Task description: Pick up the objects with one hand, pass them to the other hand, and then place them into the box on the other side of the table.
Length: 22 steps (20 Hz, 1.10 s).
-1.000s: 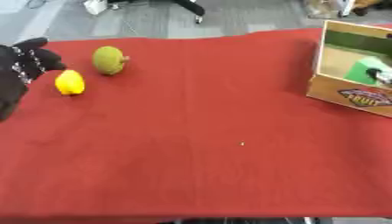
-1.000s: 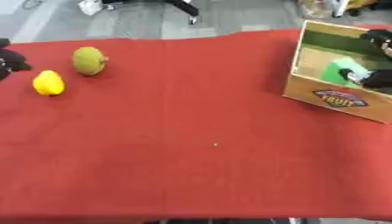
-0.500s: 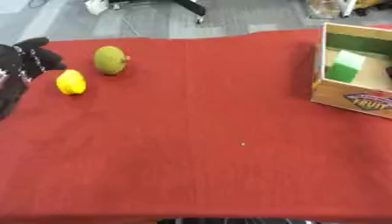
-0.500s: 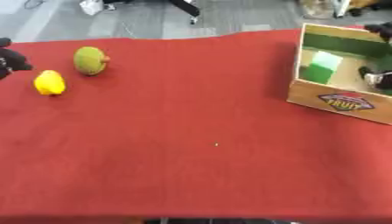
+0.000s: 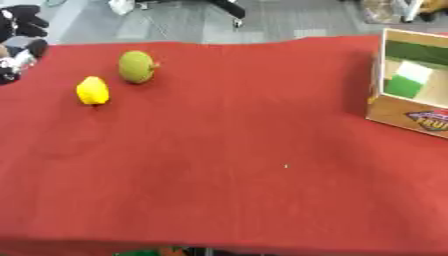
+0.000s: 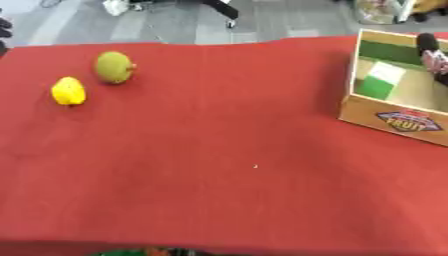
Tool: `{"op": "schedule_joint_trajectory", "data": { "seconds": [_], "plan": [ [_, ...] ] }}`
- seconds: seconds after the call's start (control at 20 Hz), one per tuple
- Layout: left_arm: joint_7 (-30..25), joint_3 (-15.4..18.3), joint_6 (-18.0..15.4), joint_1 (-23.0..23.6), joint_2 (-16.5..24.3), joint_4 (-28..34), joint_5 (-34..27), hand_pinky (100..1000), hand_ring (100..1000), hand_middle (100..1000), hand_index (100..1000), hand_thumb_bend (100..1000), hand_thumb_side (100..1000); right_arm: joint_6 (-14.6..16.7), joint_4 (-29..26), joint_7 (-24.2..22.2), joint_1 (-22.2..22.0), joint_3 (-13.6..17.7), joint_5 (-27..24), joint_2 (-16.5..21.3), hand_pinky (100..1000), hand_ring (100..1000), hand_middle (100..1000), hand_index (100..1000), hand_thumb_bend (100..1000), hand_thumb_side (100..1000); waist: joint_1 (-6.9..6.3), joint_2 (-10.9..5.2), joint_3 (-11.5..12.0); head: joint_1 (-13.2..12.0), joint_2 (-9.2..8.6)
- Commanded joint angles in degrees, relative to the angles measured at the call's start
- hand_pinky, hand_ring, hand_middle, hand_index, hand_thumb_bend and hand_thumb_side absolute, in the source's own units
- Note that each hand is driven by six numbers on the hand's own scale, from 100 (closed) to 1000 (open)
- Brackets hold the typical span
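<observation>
A yellow lemon and a green round fruit lie on the red tablecloth at the far left, a little apart. My left hand hangs at the top left corner, up and left of the lemon. It is open, with relaxed fingers and nothing in it. The cardboard fruit box stands at the right edge, its open side facing up. A green block lies inside it. Only a sliver of my right hand shows, over the box's right part and clear of the block.
The red cloth covers the whole table, with a wide bare stretch between the fruits and the box. Grey floor and chair legs lie beyond the far edge.
My right hand let go of the green block inside the box and drew back to the right. My left hand moved up and away from the lemon. The fruits have not moved.
</observation>
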<state>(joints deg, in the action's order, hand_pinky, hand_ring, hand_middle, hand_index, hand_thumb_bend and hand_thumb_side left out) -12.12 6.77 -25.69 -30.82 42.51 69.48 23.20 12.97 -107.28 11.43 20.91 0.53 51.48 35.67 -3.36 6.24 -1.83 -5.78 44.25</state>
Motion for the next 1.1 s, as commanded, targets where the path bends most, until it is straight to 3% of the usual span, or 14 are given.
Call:
{"op": "schedule_joint_trajectory", "data": {
  "seconds": [0.05,0.2,0.3,0.65,0.8,0.95,1.0,1.05,1.1],
  "plan": [
    [4.19,-0.74,-0.87,-3.78,3.78,-6.96,15.09,809,743,738,909,547,640,0.25,-5.57,0.12,-0.14,-0.43,1.32,-1.84,862,815,703,940,272,100,-0.71,-1.29,-0.37,-1.12,-0.13],
    [6.31,-1.91,-1.04,-7.87,2.89,-16.07,26.89,800,740,736,900,587,664,0.92,-7.07,-0.25,-0.53,-1.41,1.06,-3.18,862,815,699,940,237,100,-0.65,-1.33,-0.99,-1.80,-0.13],
    [8.10,-1.96,-0.91,-10.24,1.57,-21.79,32.89,793,734,732,891,563,667,1.71,-7.26,-0.37,-0.55,-1.99,0.70,-3.63,862,815,696,940,219,100,-0.48,-1.31,-1.28,-1.82,-0.13],
    [13.85,-1.18,0.53,-14.45,-2.98,-33.43,43.24,779,708,715,864,528,677,4.54,-7.31,-1.00,-0.39,-3.81,-0.64,-4.80,862,813,689,940,180,100,0.13,-0.98,-2.05,-2.00,-0.13],
    [15.33,-1.09,1.29,-15.23,-4.08,-35.58,45.62,775,702,701,859,514,611,5.66,-7.31,-1.49,-0.13,-4.59,-1.25,-5.23,862,814,689,940,169,100,0.32,-0.84,-2.27,-2.09,-0.13],
    [18.26,-0.61,3.10,-15.69,-4.94,-36.74,47.23,761,673,662,840,479,457,6.73,-7.31,-2.14,0.05,-5.55,-1.96,-6.04,861,816,681,940,128,100,0.50,-0.65,-2.48,-2.29,-0.13],
    [19.74,-0.45,3.81,-15.73,-5.19,-37.05,47.42,760,671,661,839,476,450,7.18,-7.31,-2.46,0.11,-5.94,-2.19,-6.33,861,817,681,940,126,100,0.55,-0.57,-2.57,-2.35,-0.13],
    [21.31,-0.28,4.51,-15.82,-5.40,-37.33,47.43,759,664,650,835,452,363,7.65,-7.31,-2.77,0.20,-6.33,-2.39,-6.62,861,816,678,940,114,100,0.62,-0.46,-2.67,-2.34,-0.13],
    [23.04,-0.17,5.23,-15.90,-5.58,-37.59,47.33,758,662,649,835,450,352,8.13,-7.31,-3.11,0.31,-6.72,-2.58,-6.94,861,817,677,940,111,100,0.69,-0.34,-2.78,-2.33,-0.13]
  ]
}}
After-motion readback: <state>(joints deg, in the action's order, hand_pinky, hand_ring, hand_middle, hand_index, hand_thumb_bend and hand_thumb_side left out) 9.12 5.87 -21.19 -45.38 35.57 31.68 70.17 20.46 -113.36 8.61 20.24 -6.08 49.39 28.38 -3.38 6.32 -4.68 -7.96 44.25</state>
